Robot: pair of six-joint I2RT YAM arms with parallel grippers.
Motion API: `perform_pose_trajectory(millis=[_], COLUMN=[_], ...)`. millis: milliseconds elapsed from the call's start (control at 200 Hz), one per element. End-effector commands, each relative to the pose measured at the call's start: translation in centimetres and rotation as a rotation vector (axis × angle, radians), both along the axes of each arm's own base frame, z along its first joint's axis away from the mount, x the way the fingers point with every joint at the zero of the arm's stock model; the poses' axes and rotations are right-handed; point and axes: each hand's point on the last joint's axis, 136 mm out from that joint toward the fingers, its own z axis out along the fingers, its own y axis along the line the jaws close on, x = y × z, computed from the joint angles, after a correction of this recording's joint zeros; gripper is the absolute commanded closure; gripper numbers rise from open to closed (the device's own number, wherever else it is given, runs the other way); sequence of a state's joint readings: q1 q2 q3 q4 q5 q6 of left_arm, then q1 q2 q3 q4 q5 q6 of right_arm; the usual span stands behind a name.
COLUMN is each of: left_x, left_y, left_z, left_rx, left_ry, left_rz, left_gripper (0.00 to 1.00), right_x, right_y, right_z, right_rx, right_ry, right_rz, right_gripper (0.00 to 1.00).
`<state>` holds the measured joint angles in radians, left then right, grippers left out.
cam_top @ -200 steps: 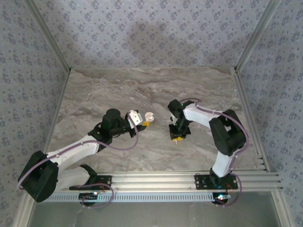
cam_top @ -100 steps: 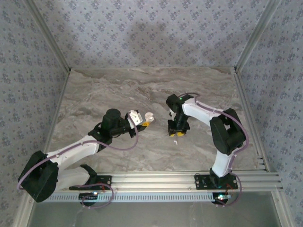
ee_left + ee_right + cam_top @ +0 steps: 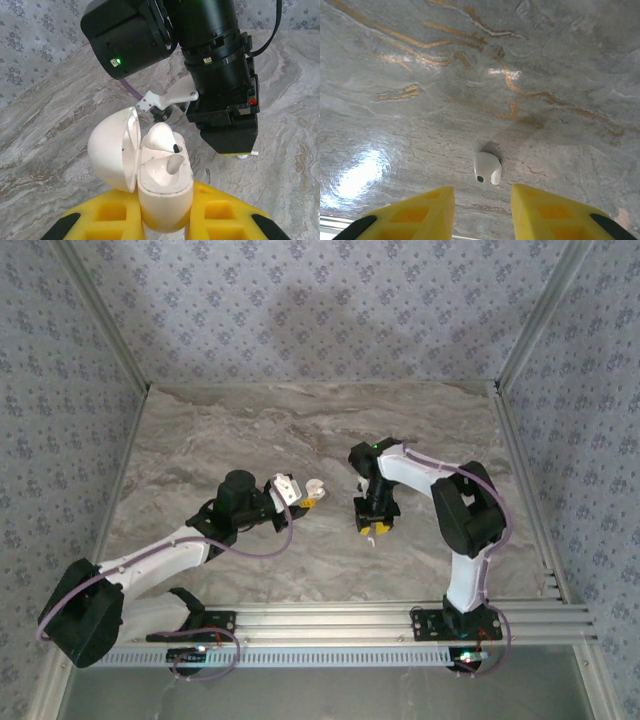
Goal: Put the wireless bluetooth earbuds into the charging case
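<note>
My left gripper (image 3: 165,227) is shut on the charging case (image 3: 165,195), a pale rounded shell held upright between the yellow fingers (image 3: 112,220). Its lid (image 3: 112,150) is swung open to the left. One white earbud (image 3: 161,137) sits in the far socket; the near socket is empty. In the top view the case (image 3: 313,486) is at mid-table by the left gripper (image 3: 300,499). The second earbud (image 3: 487,168) lies loose on the marble, just ahead of my open right gripper (image 3: 482,212), touching neither finger. The right gripper (image 3: 374,529) points down, a little right of the case.
The right arm's black wrist (image 3: 215,65) hangs close behind the open case in the left wrist view. The marble tabletop (image 3: 300,430) is walled by patterned panels, with an aluminium rail (image 3: 400,620) along the near edge.
The right gripper has opened, and a small white earbud now lies on the table at its fingertips. The right arm's elbow has swung slightly left. The left arm and case have stayed still.
</note>
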<state>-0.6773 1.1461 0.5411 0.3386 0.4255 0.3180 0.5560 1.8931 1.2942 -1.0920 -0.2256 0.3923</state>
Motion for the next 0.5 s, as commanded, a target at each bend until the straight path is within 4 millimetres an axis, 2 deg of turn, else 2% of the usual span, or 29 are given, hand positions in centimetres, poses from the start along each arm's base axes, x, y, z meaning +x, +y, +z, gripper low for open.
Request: perform_pose_trajectory(millis=[0, 495], left_x=[0.1, 0.1], left_y=[-0.5, -0.5], left_z=[1.6, 1.5], left_rx=[-0.019, -0.017], left_ry=[-0.038, -0.029], left_rz=[-0.011, -0.010], left_gripper=[0.87, 0.87], right_x=[-0.4, -1.0], right_y=[0.3, 0.3], right_z=[-0.3, -2.2], right_rx=[0.005, -0.034], right_ry=[0.033, 0.062], right_rz=[0.010, 0.025], right_gripper=[0.65, 0.69])
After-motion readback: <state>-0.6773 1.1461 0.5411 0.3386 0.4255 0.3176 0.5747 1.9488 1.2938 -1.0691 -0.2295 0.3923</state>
